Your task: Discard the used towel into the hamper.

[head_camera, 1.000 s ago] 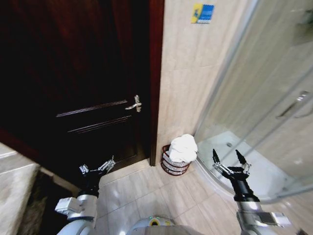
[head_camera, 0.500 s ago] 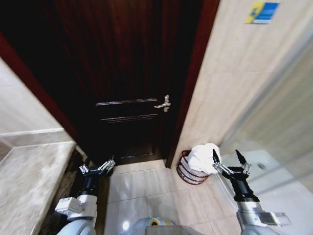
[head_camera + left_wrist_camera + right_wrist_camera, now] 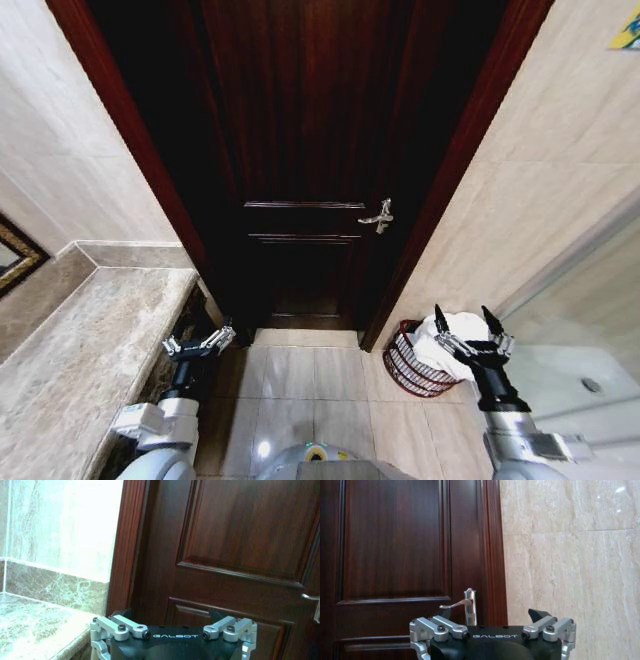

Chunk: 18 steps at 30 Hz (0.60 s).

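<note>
View has swung left toward the door (image 3: 300, 200); towel (image 3: 452, 343) sits in the hamper (image 3: 410, 366) by the doorframe, left gripper (image 3: 199, 342) and right gripper (image 3: 466, 332) both spread, empty — drop looks done.

The door (image 3: 310, 190) was of dark reddish-brown wood with a fine vertical grain, and its frame (image 3: 455, 170) had the same red-brown tone. The door handle (image 3: 378, 216) was silver. The hamper (image 3: 412, 362) was dark reddish-brown too — an open wire lattice — and the towel (image 3: 452, 340) in it was plain white. The wall tiles (image 3: 560, 150) were pale beige with soft streaks. The counter (image 3: 80, 350) was grey-brown marble with light veins. The floor tiles (image 3: 300, 400) were light beige and glossy. Both the left gripper (image 3: 199, 343) and the right gripper (image 3: 467, 330) were black with silver metal parts — white letters "GALBOT" stood on each.
</note>
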### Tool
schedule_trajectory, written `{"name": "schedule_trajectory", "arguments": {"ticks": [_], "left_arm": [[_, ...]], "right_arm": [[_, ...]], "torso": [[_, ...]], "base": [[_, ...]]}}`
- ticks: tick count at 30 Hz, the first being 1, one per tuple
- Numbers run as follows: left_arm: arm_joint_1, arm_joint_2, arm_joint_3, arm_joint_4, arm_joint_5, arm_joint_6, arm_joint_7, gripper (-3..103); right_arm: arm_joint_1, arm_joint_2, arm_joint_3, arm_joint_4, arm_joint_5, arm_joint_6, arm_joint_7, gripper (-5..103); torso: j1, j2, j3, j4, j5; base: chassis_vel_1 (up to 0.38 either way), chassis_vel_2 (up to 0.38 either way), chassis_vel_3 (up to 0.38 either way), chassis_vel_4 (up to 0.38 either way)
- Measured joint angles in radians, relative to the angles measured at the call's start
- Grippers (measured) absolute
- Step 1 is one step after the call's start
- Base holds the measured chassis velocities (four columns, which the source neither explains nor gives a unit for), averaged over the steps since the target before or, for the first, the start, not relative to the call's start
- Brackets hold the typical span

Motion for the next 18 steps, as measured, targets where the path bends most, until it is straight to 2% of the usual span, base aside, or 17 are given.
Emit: {"name": "schedule_trajectory", "arguments": {"ticks": [6, 13, 18], "left_arm": [[0.0, 0.0, 0.0, 0.0, 0.0, 0.0, 0.0, 100], [0.0, 0.0, 0.0, 0.0, 0.0, 0.0, 0.0, 100], [0.0, 0.0, 0.0, 0.0, 0.0, 0.0, 0.0, 100]], "right_arm": [[0.0, 0.0, 0.0, 0.0, 0.0, 0.0, 0.0, 100], [0.0, 0.0, 0.0, 0.0, 0.0, 0.0, 0.0, 100], [0.0, 0.0, 0.0, 0.0, 0.0, 0.0, 0.0, 100]], "torso": [[0.0, 0.0, 0.0, 0.0001, -0.0001], [0.0, 0.0, 0.0, 0.0001, 0.0001], [0.0, 0.0, 0.0, 0.0002, 0.0002]], "base": [[-0.039, -0.046, 0.05, 0.055], [-0.15, -0.152, 0.148, 0.17], [-0.066, -0.11, 0.099, 0.063]]}}
